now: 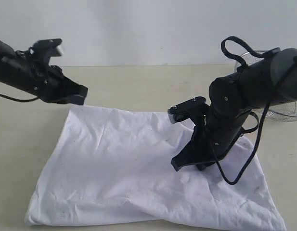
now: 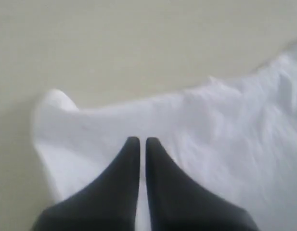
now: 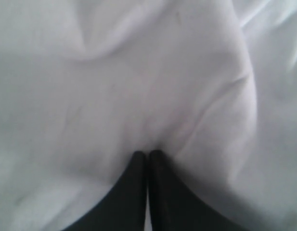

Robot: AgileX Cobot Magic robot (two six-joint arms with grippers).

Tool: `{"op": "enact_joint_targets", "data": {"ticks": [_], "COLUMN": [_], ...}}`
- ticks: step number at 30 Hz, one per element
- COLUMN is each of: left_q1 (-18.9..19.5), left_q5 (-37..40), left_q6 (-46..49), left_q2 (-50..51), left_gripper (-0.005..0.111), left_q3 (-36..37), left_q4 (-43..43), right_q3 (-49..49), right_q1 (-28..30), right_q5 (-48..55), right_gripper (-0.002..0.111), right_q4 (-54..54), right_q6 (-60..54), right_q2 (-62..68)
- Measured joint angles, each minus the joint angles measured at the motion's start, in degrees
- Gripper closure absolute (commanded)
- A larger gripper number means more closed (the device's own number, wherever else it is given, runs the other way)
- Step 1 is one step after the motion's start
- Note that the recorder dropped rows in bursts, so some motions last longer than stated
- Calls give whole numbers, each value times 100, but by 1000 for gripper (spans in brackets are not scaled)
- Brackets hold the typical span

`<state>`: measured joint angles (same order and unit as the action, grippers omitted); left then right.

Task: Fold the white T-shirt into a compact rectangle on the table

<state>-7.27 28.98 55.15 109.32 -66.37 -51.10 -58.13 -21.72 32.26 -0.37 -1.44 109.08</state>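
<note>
The table (image 1: 138, 82) carries the white T-shirt (image 1: 114, 168) flat along its near edge, seemingly between folds. The right gripper (image 3: 148, 155), closed, rests its tips on the cloth. The left gripper (image 2: 139, 142), closed and empty, hovers above the shirt's far-left corner. The next move probably calls for opening the jaws and pinching an edge.

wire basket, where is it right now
In the exterior view the wire basket stands on the table at the far right, mostly hidden behind the right arm, just past the white T-shirt.
</note>
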Motion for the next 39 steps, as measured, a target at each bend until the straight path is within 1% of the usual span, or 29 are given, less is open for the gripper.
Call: {"op": "enact_joint_targets", "data": {"ticks": [2, 6, 12, 17, 21, 26, 29, 34, 37, 39], "left_q1": [-210, -410, -435, -444, -444, -444, -444, -446, -446, -446], "left_q5": [125, 164, 178, 511, 561, 466, 455, 352, 279, 252], "left_q6": [0, -74, -253, -258, -281, -294, -294, -294, -294, -294], "left_q2": [0, -8, -8, -8, -36, -34, -34, -34, -34, -34], "left_gripper": [102, 102, 102, 102, 102, 102, 102, 102, 102, 102], "left_q3": [201, 574, 1231, 1601, 1774, 1804, 1786, 1624, 1525, 1459], "left_q4": [0, 0, 0, 0, -159, -248, -248, -226, -226, -226], "right_q3": [-10, -10, -25, -62, -62, -31, -5, 52, 52, 52], "right_q1": [0, 0, 0, 0, 0, 13, 197, 755, 1365, 1884], "right_q5": [25, 46, 169, 487, 635, 811, 871, 1014, 1058, 1155], "right_gripper": [109, 109, 109, 109, 109, 109, 109, 109, 109, 109], "right_q4": [-13, -49, -64, -92, -179, -453, -517, -638, -672, -684], "right_q6": [0, 0, 0, -6, -15, -15, 144, 315, 353, 338], "right_q2": [0, 4, 17, 26, 15, -48, -102, -593, -1116, -1393]}}
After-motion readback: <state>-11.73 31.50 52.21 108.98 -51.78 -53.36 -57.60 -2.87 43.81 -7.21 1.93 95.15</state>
